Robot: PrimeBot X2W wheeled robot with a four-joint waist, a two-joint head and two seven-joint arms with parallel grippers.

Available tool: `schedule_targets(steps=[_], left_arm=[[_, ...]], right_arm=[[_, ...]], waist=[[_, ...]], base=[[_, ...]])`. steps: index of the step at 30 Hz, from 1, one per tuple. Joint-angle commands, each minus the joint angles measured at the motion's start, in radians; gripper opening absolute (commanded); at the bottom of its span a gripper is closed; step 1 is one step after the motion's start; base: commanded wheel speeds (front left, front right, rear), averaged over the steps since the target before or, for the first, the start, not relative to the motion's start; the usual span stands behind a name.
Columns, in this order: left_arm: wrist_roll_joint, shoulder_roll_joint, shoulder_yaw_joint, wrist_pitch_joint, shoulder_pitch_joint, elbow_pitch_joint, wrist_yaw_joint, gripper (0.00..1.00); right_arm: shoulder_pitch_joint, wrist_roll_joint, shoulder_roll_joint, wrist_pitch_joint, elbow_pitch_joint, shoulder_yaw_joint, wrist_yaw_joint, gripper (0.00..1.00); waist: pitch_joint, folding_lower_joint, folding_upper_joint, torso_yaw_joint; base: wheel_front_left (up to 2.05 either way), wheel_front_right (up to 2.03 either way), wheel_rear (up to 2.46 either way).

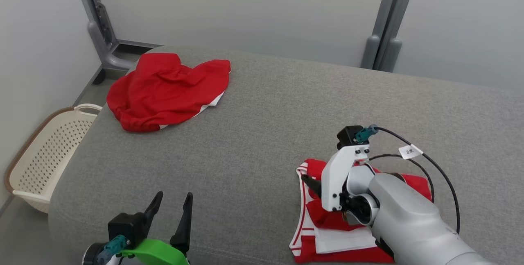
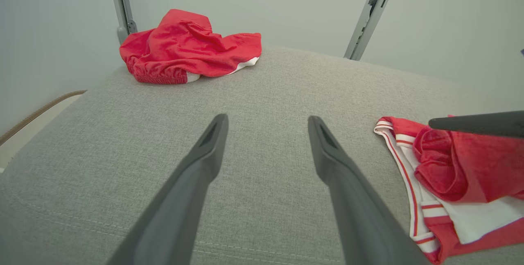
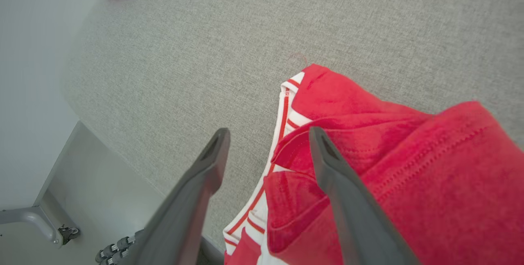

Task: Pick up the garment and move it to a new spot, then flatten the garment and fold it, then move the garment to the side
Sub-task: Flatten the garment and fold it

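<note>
Folded red-and-white garment (image 1: 327, 218) lay near right on the grey cushion (image 1: 266, 125). My right gripper (image 3: 268, 134) hung over its left edge, fingers apart, clamping nothing. My left gripper (image 1: 174, 197) sat well apart, fingers spread. Crumpled red cloth (image 1: 163, 93) lay at the far left corner.

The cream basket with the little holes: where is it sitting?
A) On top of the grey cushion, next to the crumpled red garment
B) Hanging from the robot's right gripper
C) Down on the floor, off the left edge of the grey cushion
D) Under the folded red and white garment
C: the head view shows the basket down on the floor beside the left edge of the grey cushion, apart from both garments.
</note>
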Motion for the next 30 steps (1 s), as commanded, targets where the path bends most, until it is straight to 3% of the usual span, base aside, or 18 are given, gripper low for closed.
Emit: schedule_targets(steps=[1, 7, 16, 30], left_arm=[[-0.004, 0.006, 0.002, -0.003, 0.003, -0.003, 0.006, 1.0], [-0.009, 0.01, 0.004, -0.007, 0.018, -0.007, 0.01, 1.0], [-0.015, 0.011, 0.001, -0.009, 0.029, -0.01, 0.015, 1.0], [-0.02, 0.014, 0.002, -0.013, 0.029, -0.013, 0.02, 1.0]], right_arm=[[-0.026, 0.015, -0.003, -0.022, 0.003, 0.012, -0.001, 1.0], [-0.086, 0.037, -0.003, -0.087, 0.037, 0.023, -0.001, 1.0], [-0.109, -0.029, -0.003, -0.104, 0.129, 0.039, -0.001, 1.0], [0.0, -0.118, -0.003, -0.029, 0.041, 0.074, -0.001, 1.0]], waist=[[-0.005, 0.0, 0.0, -0.009], [-0.016, 0.0, 0.0, -0.034], [-0.03, 0.0, 0.0, -0.059], [-0.031, 0.0, 0.0, -0.083]], base=[[0.0, 0.0, 0.0], [0.0, 0.0, 0.0], [0.0, 0.0, 0.0], [0.0, 0.0, 0.0]])
